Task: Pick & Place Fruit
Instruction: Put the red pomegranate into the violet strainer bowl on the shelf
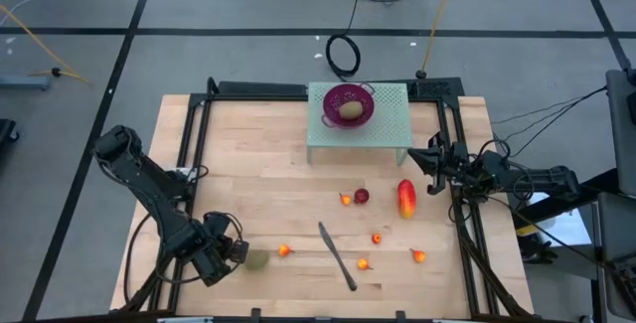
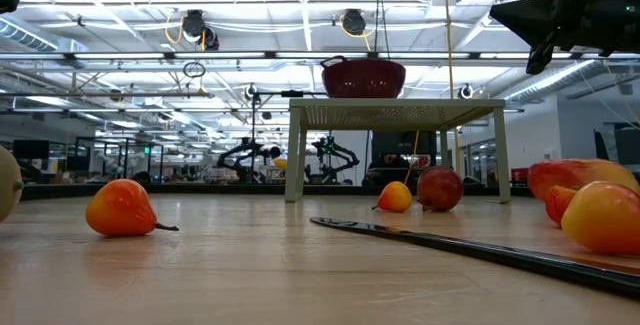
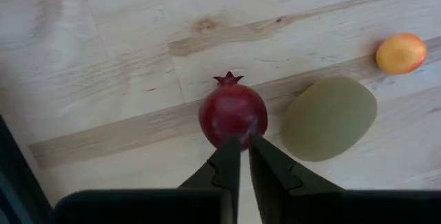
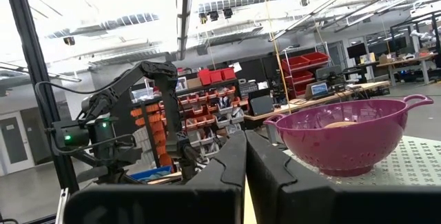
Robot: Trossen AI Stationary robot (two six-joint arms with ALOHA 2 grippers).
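- High view: the left gripper is down at the near left of the table, just beside 1 kiwi. A tiny orange-red fruit lies near the kiwi.
- The right gripper hangs by the table's right edge, near the green stand. On the stand, the purple bowl holds a potato.
- Mid-table lie the mango, a second dark red fruit and the knife.
- Low view: the bowl sits high on the stand, the knife runs across the front, and the mango is far right.
- Left wrist view: the fingers are all but pressed together, their tips at a dark red fruit. Whether they touch it is hard to say. The kiwi lies just beside that fruit.
- Right wrist view: the fingers are pressed together on nothing, level with the bowl.
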